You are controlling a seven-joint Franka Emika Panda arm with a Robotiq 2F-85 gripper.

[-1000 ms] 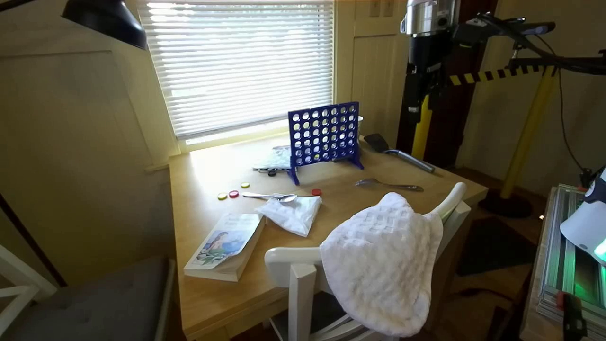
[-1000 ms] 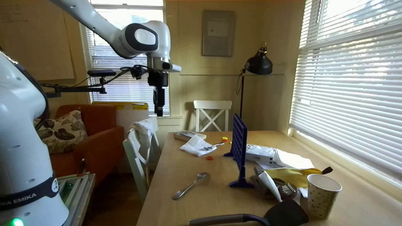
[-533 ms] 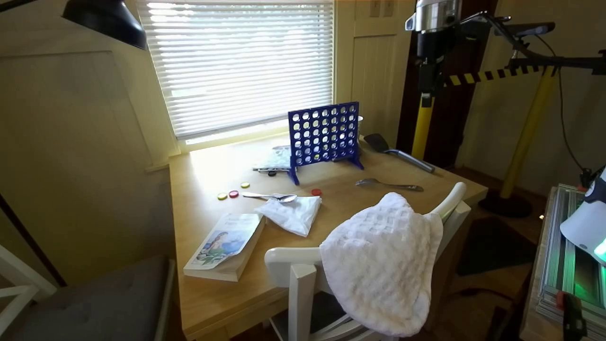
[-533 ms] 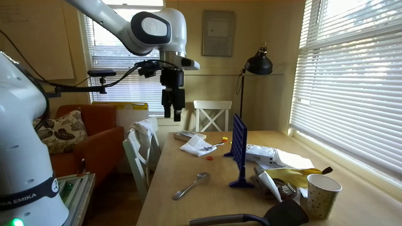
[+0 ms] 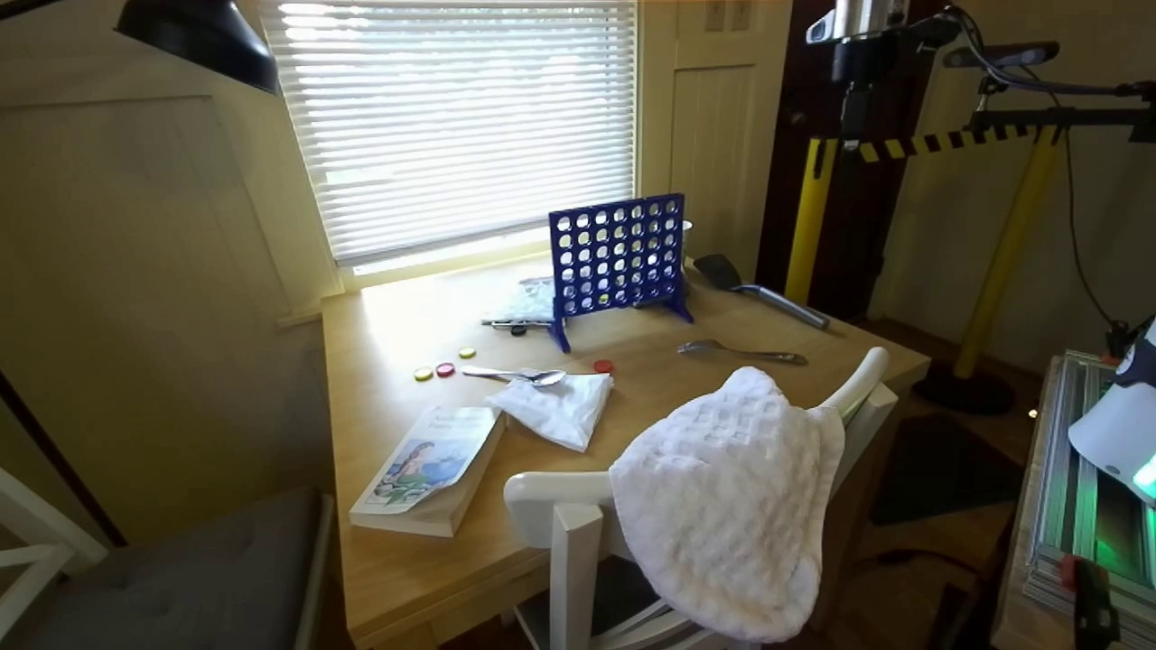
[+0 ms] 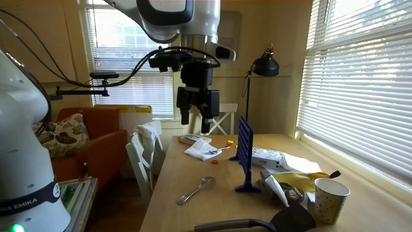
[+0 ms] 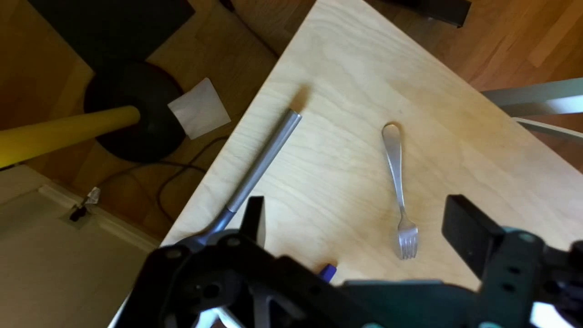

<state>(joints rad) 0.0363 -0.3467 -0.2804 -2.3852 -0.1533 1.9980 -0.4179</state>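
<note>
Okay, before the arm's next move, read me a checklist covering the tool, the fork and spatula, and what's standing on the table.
1. Tool open: ok, jaws apart.
2. Tool empty: ok, nothing between the jaws.
3. Tabletop in the wrist view clear: not ok, a fork and a spatula lie on it.
4. Blue game frame upright: ok, standing on its feet.
5. Paper cup upright: ok.
6. Exact gap between the tool and the game frame: cannot tell from these views.

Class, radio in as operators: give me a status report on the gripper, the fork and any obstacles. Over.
Gripper open, holding nothing, above the table. Fork lying there, untouched. Nothing seen covering it; spatula lies off to one side.
</note>
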